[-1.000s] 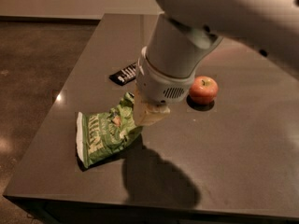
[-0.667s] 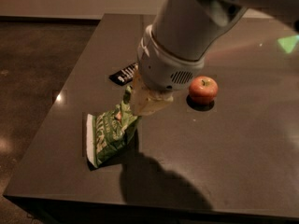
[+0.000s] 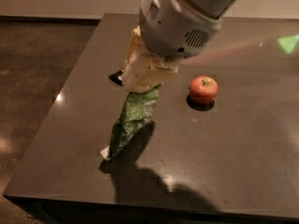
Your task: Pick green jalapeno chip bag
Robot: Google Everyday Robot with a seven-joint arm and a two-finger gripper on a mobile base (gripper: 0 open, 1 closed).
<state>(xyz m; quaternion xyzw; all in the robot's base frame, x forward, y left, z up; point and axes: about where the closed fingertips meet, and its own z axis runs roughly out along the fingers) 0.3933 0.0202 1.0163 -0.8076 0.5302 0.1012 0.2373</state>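
Observation:
The green jalapeno chip bag (image 3: 131, 120) hangs crinkled from my gripper (image 3: 143, 84), its top end pinched between the cream-coloured fingers. Its lower white-edged corner (image 3: 105, 153) is at or just above the dark table top (image 3: 233, 143); whether it touches I cannot tell. The gripper is shut on the bag's upper end, above the left middle of the table. The fingers hide part of the bag's top.
A red apple (image 3: 203, 89) sits on the table to the right of the gripper. A small black bar wrapper (image 3: 117, 77) lies behind the gripper, mostly hidden. The table's left edge (image 3: 51, 120) and front edge are near the bag.
The gripper has risen with the bag. The bag lay flat on the table before; now it hangs nearly upright from the fingers, pulled toward the right.

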